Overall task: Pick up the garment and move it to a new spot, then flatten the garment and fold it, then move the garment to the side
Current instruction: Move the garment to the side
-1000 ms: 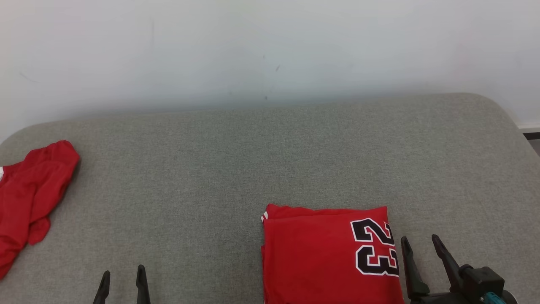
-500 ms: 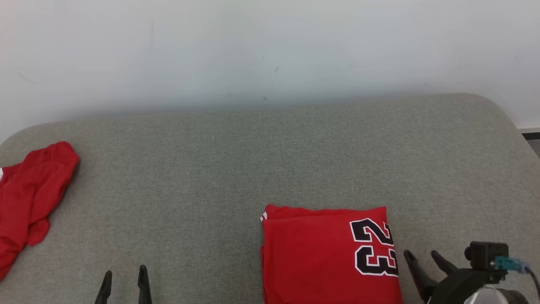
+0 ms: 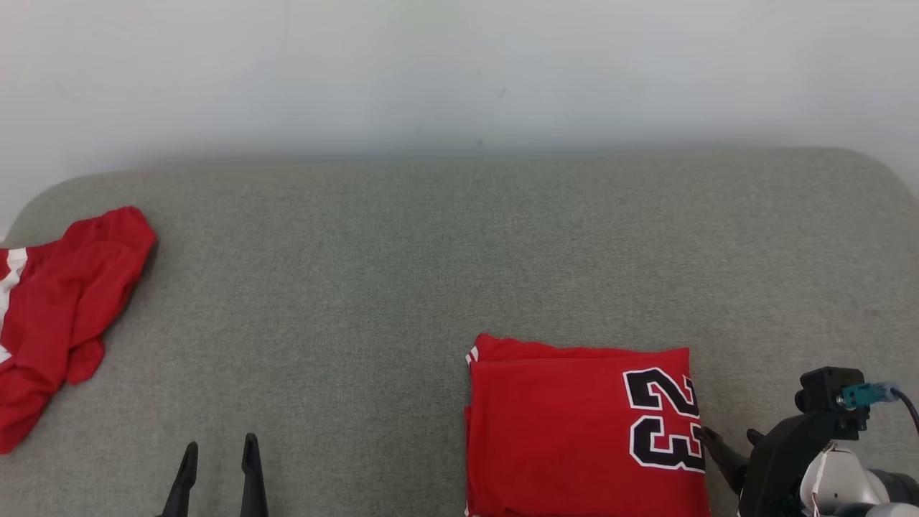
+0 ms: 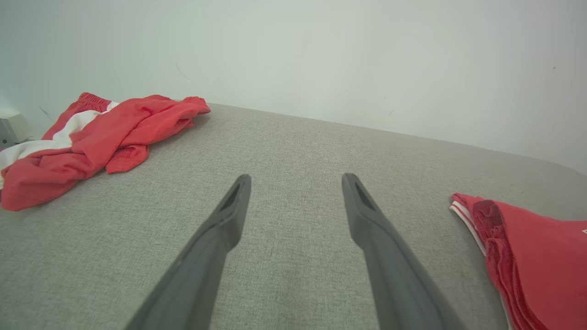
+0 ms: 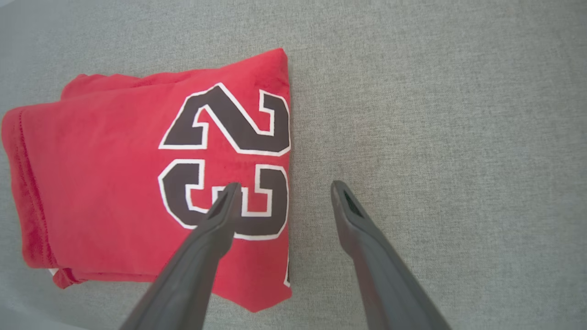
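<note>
The garment [image 3: 574,424] is a red jersey with a black "23", folded into a neat rectangle on the grey cushion at the lower right. In the right wrist view the garment [image 5: 105,183] lies flat, and my right gripper [image 5: 284,185] hangs open above its right edge, one finger over the number and the other over bare cushion. The head view has that right gripper [image 3: 730,434] tipped steeply down beside the jersey. My left gripper [image 3: 220,449] stands open and empty at the lower left, well clear of the garment [image 4: 536,256]. The same left gripper [image 4: 297,178] hovers over bare fabric.
A second red garment with white stripes [image 3: 64,309] lies crumpled at the cushion's far left edge, also seen as the crumpled garment [image 4: 91,142]. The grey cushion [image 3: 431,251] ends at a white wall [image 3: 459,72] behind, with rounded corners on both sides.
The head camera has shifted, sliding the whole scene right. My right gripper has tipped downward, fingers now foreshortened beside the jersey's right edge. The left gripper has held still.
</note>
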